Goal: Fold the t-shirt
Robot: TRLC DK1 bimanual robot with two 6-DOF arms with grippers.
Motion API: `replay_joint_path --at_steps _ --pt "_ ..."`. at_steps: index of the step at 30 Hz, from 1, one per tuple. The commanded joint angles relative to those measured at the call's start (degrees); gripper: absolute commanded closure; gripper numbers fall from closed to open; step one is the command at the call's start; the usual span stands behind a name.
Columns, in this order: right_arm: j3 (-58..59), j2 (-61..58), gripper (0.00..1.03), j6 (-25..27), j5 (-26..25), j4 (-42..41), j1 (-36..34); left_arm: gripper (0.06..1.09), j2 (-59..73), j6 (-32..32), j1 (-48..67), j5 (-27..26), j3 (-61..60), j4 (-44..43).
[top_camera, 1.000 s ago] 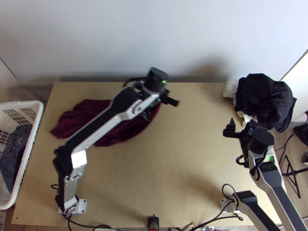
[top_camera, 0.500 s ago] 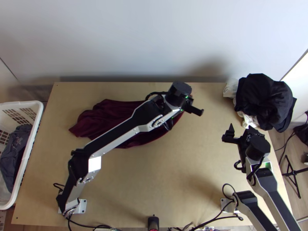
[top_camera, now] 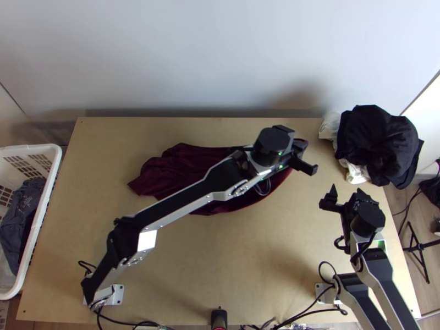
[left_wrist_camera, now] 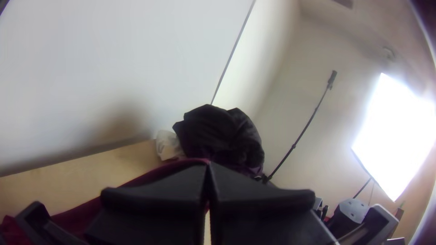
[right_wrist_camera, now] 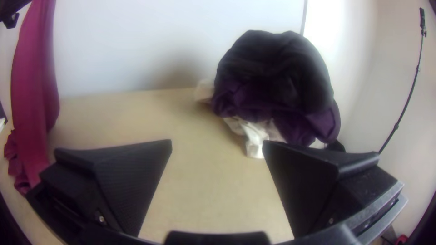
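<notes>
Maroon t-shirt [top_camera: 184,168] lies loosely bunched off to the left of our left gripper [left_wrist_camera: 208,164], long axis running toward its jaws, which are together, clamped on the raised right end. Further right, our right gripper [right_wrist_camera: 217,143] has jaws apart, nearest that held end, so we'd probably grab there next.

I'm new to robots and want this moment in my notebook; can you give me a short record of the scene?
Garment: maroon t-shirt, hanging loosely, not folded
Left claw: shut on the t-shirt
Right claw: open, holding nothing
Surface: wooden table
Right side: dark clothes with white cloth
Left side: white basket, grey clothing inside
</notes>
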State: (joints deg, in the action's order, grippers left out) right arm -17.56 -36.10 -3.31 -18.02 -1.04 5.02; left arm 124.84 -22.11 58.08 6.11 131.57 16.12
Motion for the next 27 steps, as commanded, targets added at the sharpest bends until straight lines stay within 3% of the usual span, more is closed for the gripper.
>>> replay_joint_path --at_steps 1,3,6,11,20,27 --pt "1.83 2.43 0.10 -0.91 0.00 2.27 -1.76 1.05 3.75 -0.48 0.80 -1.10 0.09 -6.19" --pt "2.01 3.14 0.10 -0.91 0.00 2.97 -2.20 1.04 4.63 -1.18 0.71 -0.66 0.09 -7.24" --pt "2.09 3.93 0.10 -0.91 0.18 3.50 -2.64 0.53 5.33 -1.53 0.19 0.31 0.09 -7.15" --pt "1.13 4.28 0.10 -1.17 0.71 4.11 -2.64 0.13 5.15 -0.04 -2.63 2.06 0.09 -4.87" --pt "-0.19 4.28 0.09 -3.46 3.69 7.45 -0.62 0.11 -1.35 2.77 -10.71 1.54 -0.35 3.74" --pt "-1.07 3.67 0.09 -4.25 4.31 5.87 0.35 0.11 -5.66 12.70 -9.48 -3.74 -0.79 11.57"
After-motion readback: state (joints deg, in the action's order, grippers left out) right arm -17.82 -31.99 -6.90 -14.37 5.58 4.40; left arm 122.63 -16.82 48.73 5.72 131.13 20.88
